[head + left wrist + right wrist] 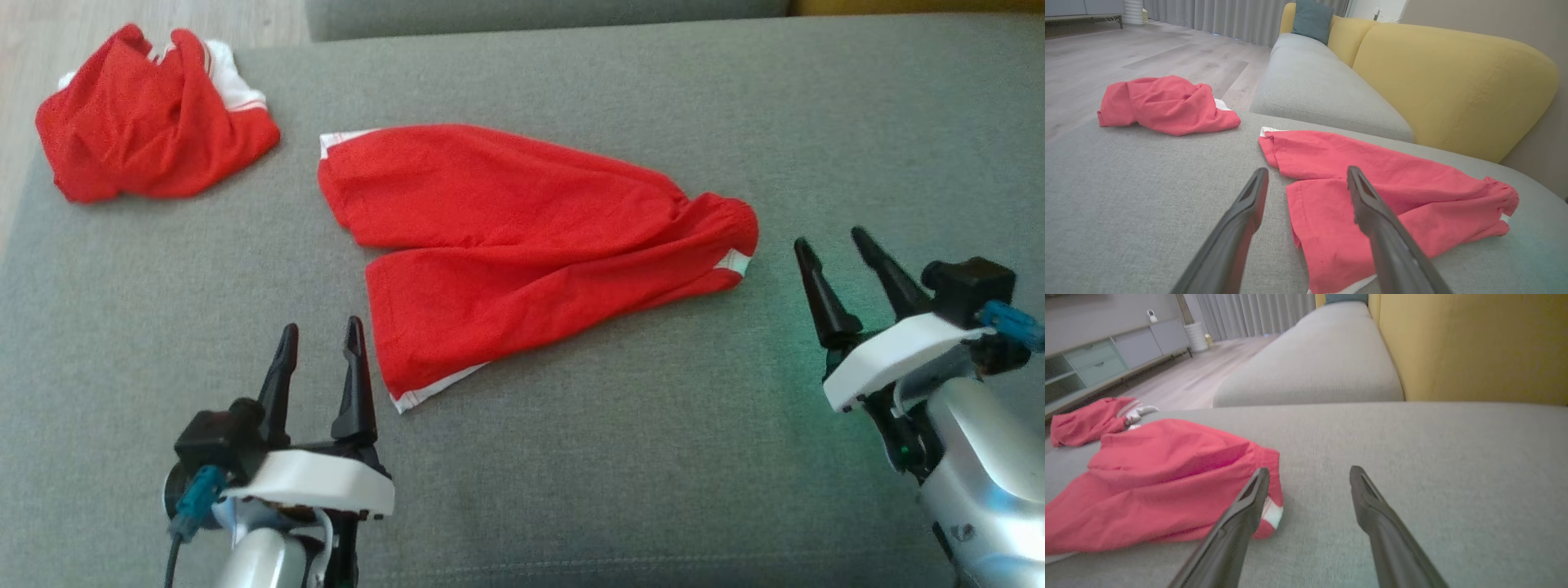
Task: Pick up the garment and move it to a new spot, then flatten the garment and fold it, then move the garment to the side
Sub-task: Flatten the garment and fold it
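1. Lying spread out in the middle of the grey sofa cushion (653, 457) is the red garment (522, 245), shorts with white trim, with the waistband end to the right.
2. The left claw (322, 325) hovers just left of the near leg hem, its fingers apart and holding nothing.
3. The right claw (830, 237) is just right of the waistband, its fingers also apart, with a small gap to the cloth.
4. A second red garment (147, 139) lies crumpled at the far left corner.
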### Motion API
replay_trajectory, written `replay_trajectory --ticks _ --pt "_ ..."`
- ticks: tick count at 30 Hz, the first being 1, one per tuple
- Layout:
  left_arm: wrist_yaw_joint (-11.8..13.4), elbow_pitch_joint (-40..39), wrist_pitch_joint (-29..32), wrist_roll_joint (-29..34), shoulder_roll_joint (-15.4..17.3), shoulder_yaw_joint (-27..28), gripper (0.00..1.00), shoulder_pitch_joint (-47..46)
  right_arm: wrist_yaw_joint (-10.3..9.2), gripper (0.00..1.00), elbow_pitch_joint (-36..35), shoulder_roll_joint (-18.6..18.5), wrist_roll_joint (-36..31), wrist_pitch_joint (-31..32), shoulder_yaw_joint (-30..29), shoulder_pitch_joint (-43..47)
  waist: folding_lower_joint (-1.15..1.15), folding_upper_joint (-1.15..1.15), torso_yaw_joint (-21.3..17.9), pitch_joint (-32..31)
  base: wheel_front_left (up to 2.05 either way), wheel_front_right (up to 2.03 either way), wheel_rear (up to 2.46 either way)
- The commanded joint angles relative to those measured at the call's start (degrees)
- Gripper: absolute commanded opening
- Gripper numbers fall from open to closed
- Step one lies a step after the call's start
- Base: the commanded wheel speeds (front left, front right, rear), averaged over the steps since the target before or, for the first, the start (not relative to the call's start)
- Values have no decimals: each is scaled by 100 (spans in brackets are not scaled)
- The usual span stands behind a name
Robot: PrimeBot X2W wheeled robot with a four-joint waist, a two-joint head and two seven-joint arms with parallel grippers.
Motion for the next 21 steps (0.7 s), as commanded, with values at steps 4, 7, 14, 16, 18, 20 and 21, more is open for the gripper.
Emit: replay_trajectory --ticks 4,7,14,16,18,20,21 --pt "2 -228 -52 70 11 215 100 -5 -5 100 -588 174 -460 -311 -373 220 0 0 -97 -213 0 0 0" --pt "-24 -252 -52 73 11 261 100 113 -5 100 -918 388 -920 -387 -750 450 0 0 -123 -341 0 0 0" --pt "-61 -334 -52 124 11 407 100 516 -5 100 -1857 1129 -2054 -448 -1647 1250 0 0 -115 -669 0 0 0" --pt "-54 -372 -52 113 11 437 100 627 -5 100 -2091 1354 -2239 -452 -1805 1489 0 0 -103 -749 0 0 0" --pt "-45 -407 -52 118 11 453 100 721 -5 100 -2259 1499 -2353 -455 -1897 1691 0 0 -99 -819 0 0 0" --pt "-29 -446 -52 127 11 460 100 791 -5 100 -2387 1609 -2415 -457 -1983 1840 0 0 -99 -851 0 0 0" --pt "-19 -461 -52 133 11 461 100 813 -5 100 -2425 1648 -2435 -457 -2011 1898 0 0 -98 -864 0 0 0"
